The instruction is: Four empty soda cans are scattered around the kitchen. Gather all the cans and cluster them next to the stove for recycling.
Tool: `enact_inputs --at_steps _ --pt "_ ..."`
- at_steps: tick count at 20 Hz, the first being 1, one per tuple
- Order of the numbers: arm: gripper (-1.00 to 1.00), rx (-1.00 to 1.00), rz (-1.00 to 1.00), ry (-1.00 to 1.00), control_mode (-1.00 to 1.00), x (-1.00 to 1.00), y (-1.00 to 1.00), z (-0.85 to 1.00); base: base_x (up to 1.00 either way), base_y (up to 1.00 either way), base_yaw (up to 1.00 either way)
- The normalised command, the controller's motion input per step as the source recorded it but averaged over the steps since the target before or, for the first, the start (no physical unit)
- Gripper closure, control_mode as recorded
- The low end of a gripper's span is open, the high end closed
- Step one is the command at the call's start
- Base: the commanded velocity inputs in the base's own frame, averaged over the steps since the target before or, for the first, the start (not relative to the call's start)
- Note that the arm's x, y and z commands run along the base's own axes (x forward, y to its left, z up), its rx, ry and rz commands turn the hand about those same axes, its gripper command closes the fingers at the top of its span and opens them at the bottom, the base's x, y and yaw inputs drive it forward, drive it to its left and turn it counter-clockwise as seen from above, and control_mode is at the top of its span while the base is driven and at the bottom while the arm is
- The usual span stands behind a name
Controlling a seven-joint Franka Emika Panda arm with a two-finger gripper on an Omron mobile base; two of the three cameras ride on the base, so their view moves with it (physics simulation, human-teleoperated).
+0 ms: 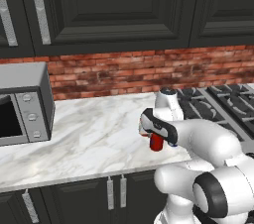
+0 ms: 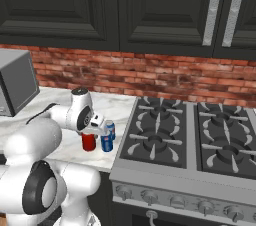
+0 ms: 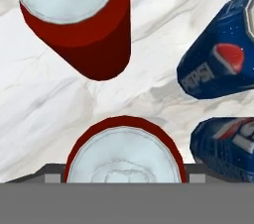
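A kitchen with dark cabinets, a red brick wall and a white marble counter (image 1: 99, 134). A steel stove (image 2: 190, 140) with black burner grates stands at the counter's right end; a grey microwave (image 1: 25, 104) sits well apart at the left.

On the counter just beside the stove stand four soda cans. In the hand view two are red, the near red can (image 3: 124, 153) and the far red can (image 3: 79, 20), and two blue cans (image 3: 223, 64) are close together at the side nearer the stove. All stand upright, long axis vertical, silver tops up.

The white arm bends low over the cluster. Its gripper (image 2: 95, 129) sits right above the near red can, jaws roughly half open; I cannot tell whether they press the can or have let go.

Empty cans are likely very light, thin-walled, smooth and easy to tip or dent. The best hold is probably across the middle of the round body, squeezed gently.
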Motion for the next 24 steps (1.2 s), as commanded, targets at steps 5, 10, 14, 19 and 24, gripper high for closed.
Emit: enact_inputs --at_steps 5,10,14,19,24 --pt "1.0 0.0 0.0 0.0 -1.0 0.06 0.07 -0.31 0.0 0.0 0.0" --pt "1.0 0.0 0.0 0.0 -1.0 0.01 0.03 -0.29 0.0 0.0 0.0" --pt "-1.0 0.0 0.0 0.0 -1.0 0.0 0.03 -0.3 0.0 0.0 0.0" --pt "-1.0 0.0 0.0 0.0 -1.0 -0.05 0.01 -0.15 0.0 0.0 0.0" --pt "-1.0 0.0 0.0 0.0 -1.0 -0.26 0.0 0.0 0.0 0.0 0.0"
